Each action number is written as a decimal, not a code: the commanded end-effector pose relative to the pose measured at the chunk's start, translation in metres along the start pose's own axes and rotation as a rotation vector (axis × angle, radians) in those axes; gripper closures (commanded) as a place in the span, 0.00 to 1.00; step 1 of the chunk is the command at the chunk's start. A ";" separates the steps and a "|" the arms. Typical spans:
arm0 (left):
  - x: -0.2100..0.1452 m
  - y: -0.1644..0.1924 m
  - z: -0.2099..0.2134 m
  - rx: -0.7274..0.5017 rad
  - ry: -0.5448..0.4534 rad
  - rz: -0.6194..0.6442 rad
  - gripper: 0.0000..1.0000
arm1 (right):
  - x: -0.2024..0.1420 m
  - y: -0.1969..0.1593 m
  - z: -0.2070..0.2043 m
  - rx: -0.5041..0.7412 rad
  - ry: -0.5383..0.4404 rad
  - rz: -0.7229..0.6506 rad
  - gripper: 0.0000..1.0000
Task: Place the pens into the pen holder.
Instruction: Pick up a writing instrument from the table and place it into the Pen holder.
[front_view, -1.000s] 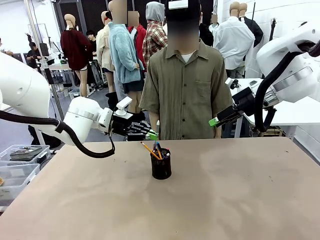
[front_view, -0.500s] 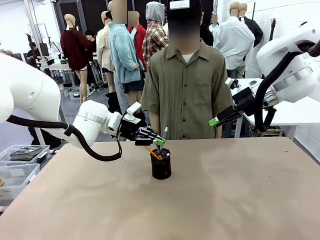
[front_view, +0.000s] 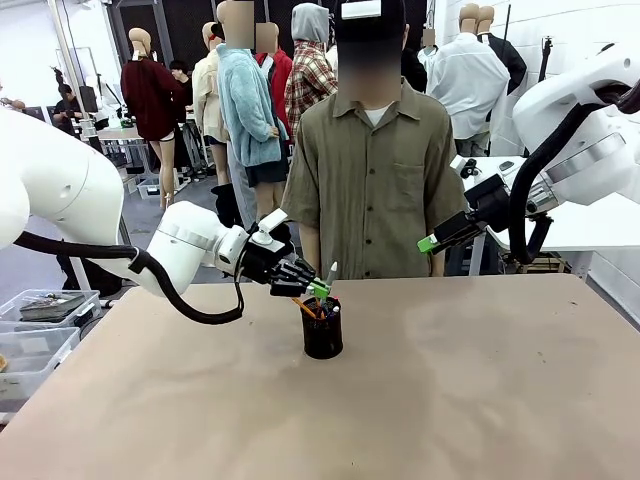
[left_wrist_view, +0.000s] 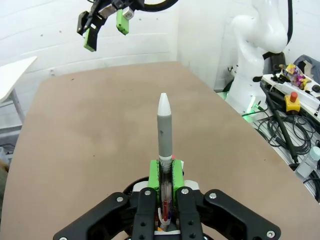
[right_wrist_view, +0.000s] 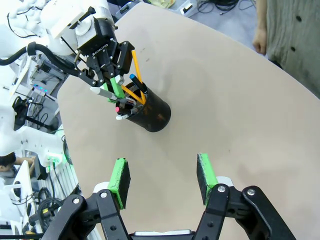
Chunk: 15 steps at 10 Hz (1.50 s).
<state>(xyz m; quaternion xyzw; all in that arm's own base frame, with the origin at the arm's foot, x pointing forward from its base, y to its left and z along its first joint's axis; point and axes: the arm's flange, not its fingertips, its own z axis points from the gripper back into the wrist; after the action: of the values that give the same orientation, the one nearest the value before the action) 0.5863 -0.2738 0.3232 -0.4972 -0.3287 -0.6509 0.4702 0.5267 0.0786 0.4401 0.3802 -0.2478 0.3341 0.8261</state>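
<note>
The black mesh pen holder (front_view: 322, 332) stands mid-table with yellow pencils (right_wrist_view: 136, 70) and a dark pen (right_wrist_view: 136, 84) sticking out of it. My left gripper (front_view: 318, 288) hovers just over its rim, shut on the white pen (front_view: 329, 272), whose pointed cap tilts up and away. In the left wrist view the white pen (left_wrist_view: 164, 127) runs straight up between the green pads (left_wrist_view: 153, 181). Its lower end reaches the mouth of the pen holder (right_wrist_view: 152, 114). My right gripper (front_view: 430, 243) hangs open in the air at the right, holding nothing, with its pads (right_wrist_view: 120, 182) spread wide.
A person in an olive shirt (front_view: 372, 170) stands at the far edge, right behind the holder. Clear plastic bins (front_view: 40, 320) sit off the table's left side. Bare tabletop (front_view: 480, 380) stretches around the holder on all sides.
My left gripper lowered the white pen toward the holder's rim, shifting slightly right. The right arm stayed still.
</note>
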 end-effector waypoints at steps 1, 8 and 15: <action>0.004 0.007 -0.002 -0.008 0.028 0.012 0.94 | 0.001 -0.002 0.000 0.015 -0.007 0.015 0.32; 0.006 0.003 0.000 -0.010 0.034 0.012 0.54 | 0.001 -0.002 0.000 0.015 -0.007 0.015 0.32; 0.089 -0.100 0.087 0.308 0.063 -0.002 0.54 | 0.001 -0.002 0.000 0.015 -0.007 0.015 0.32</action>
<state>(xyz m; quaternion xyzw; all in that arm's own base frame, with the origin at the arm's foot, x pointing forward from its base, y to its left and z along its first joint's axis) 0.5444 -0.2021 0.4305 -0.4210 -0.3998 -0.6366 0.5077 0.5269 0.0782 0.4400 0.3802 -0.2479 0.3338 0.8262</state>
